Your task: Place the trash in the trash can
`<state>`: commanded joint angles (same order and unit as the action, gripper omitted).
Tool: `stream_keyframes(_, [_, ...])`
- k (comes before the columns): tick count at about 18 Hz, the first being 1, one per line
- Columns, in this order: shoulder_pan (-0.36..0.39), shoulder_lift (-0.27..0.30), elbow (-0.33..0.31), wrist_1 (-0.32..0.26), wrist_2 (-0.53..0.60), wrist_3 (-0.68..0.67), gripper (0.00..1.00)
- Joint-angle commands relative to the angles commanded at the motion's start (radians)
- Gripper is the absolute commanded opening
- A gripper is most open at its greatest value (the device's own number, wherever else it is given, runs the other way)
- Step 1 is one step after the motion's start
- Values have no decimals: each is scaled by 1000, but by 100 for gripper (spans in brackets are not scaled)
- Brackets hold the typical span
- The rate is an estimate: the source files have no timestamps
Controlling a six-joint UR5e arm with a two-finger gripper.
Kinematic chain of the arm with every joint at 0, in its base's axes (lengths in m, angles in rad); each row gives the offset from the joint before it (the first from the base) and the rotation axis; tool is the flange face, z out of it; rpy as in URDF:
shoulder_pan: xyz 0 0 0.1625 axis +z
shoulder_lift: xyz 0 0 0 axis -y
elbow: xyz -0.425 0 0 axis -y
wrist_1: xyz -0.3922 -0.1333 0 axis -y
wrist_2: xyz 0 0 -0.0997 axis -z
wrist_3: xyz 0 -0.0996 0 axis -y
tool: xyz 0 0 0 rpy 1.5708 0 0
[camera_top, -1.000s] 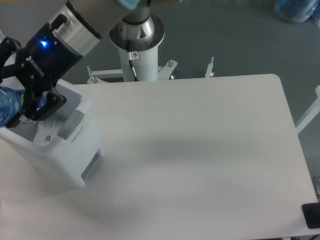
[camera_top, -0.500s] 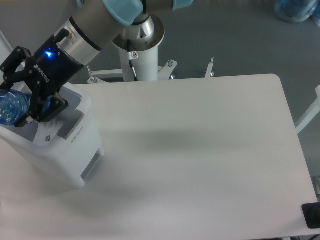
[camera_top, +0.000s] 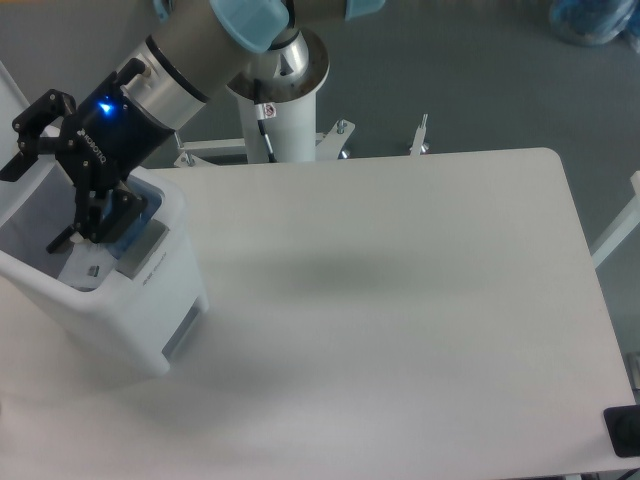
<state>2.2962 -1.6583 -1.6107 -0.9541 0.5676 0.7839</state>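
Both fingers [camera_top: 62,205] apart, tips partly inside trash can [camera_top: 150,310].

Single arm reaches from its white base column at top centre, down and left to the frame's left edge. Silver wrist section, then black gripper [camera_top: 40,205] body with a blue light lit. Fingers [camera_top: 32,140] spread wide apart, nothing between them. One finger points down-left, the other [camera_top: 85,222] angles down. Gripper tilted diagonally.
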Motion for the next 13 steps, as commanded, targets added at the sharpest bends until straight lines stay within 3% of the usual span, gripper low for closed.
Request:
stream_keyframes(10, [360,-8,6,0,3,126,100])
stream_keyframes(13, [413,-60,2,0,18,126,100])
